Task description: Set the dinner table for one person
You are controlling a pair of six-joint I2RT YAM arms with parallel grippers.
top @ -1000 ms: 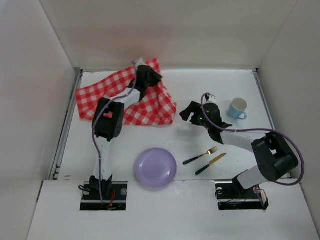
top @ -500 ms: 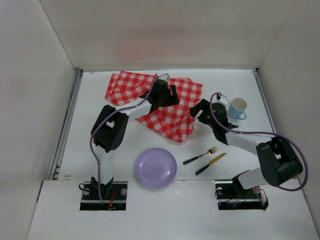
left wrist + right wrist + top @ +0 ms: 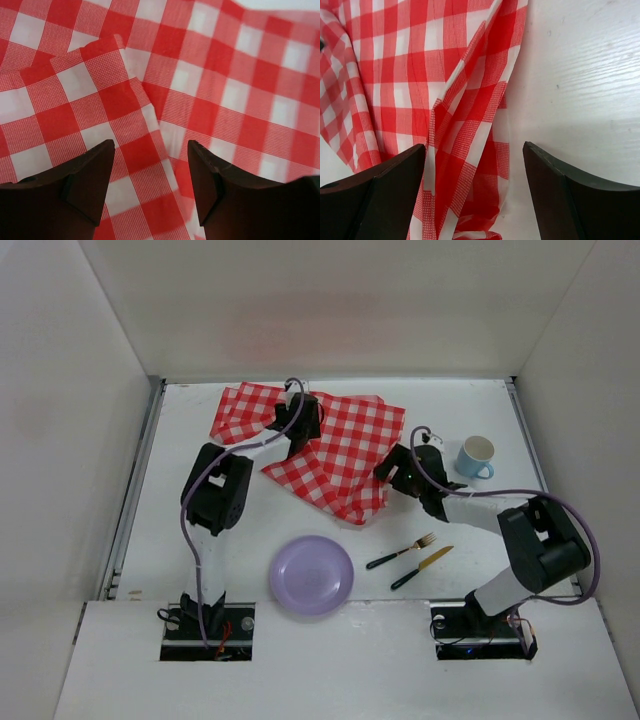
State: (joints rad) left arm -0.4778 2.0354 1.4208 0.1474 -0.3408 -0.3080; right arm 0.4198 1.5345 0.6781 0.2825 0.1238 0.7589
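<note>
A red-and-white checked cloth point(image 3: 335, 455) lies rumpled and partly folded at the back middle of the white dinner table point(image 3: 170, 530). My left gripper point(image 3: 300, 422) hangs open over the cloth's left part; in the left wrist view the gripper point(image 3: 150, 150) has only the cloth point(image 3: 210, 75) beneath it and nothing between the jaws. My right gripper point(image 3: 393, 468) is open at the cloth's right edge; in the right wrist view the gripper point(image 3: 474, 150) straddles a folded hem of the cloth point(image 3: 465, 120). A purple plate point(image 3: 311, 575), a fork point(image 3: 400, 551) and a knife point(image 3: 421, 567) lie near the front.
A light blue mug point(image 3: 476, 457) stands at the right, just beyond my right arm. White walls close the table at the back and sides. Bare tabletop point(image 3: 590, 75) shows right of the cloth's edge.
The cloth was dragged from the back left to the back middle and has now settled. My left gripper has shifted left over it. My right gripper has come up to its right edge.
</note>
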